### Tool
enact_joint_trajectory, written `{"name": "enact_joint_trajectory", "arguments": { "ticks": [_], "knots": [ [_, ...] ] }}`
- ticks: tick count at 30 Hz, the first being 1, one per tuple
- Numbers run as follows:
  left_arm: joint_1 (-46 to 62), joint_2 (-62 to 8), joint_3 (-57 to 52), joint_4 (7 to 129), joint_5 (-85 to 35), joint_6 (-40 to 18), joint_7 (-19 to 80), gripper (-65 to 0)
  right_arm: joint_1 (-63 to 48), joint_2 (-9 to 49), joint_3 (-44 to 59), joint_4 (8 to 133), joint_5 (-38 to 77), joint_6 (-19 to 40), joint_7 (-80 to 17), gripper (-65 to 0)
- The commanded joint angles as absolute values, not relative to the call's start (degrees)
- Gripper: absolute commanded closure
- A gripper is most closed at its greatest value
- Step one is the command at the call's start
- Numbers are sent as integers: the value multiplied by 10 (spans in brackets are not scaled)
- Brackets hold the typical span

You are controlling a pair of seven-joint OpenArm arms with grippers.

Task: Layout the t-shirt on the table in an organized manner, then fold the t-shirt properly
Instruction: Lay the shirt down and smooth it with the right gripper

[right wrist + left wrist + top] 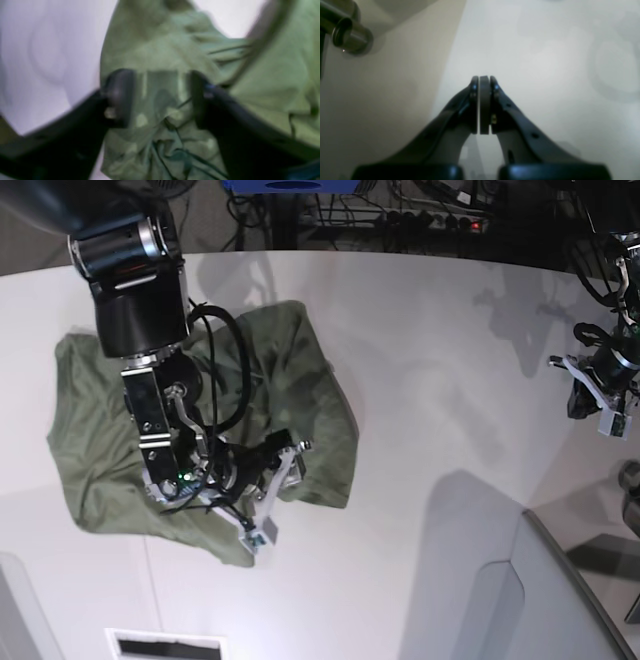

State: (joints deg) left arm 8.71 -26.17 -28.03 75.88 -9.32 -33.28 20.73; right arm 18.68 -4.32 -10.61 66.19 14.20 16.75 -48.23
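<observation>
The olive-green t-shirt [310, 380] lies crumpled on the left half of the white table [430, 380]. My right gripper [275, 500] is down at its near right hem. In the right wrist view, blurred, the right gripper [157, 100] is open, its two dark fingers [117, 100] standing apart with a bunched fold of the t-shirt [262, 82] between them. My left gripper [600, 395] hangs far off at the table's right edge. In the left wrist view the left gripper [484, 82] is shut, pads together, with nothing in it, above the bare table [545, 50].
A grey-white raised panel [510, 600] with a dark rim fills the near right corner. A slot [165, 645] sits at the near left edge. Cables [430, 220] lie beyond the far edge. A metal cylinder [347, 35] shows at the upper left of the left wrist view.
</observation>
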Motion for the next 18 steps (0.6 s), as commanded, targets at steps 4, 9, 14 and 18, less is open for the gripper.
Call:
{"name": "enact_joint_trajectory", "arguments": {
  "ticks": [4,9,14,18],
  "knots": [
    [80,-275,-284,767,-100,-333,196,-7,198,-30,-105,618,147,162,-434,-360],
    [80,-274,-284,767,-101,-333,196,-7,210,-21,-105,568,147,162,-415,-344],
    [80,-274,-284,767,-101,-333,196,-7,211,-25,-108,570,147,162,-417,-342],
    [80,-274,-284,767,-100,-333,196,-7,218,-43,-109,568,147,162,-419,-342]
  ]
}}
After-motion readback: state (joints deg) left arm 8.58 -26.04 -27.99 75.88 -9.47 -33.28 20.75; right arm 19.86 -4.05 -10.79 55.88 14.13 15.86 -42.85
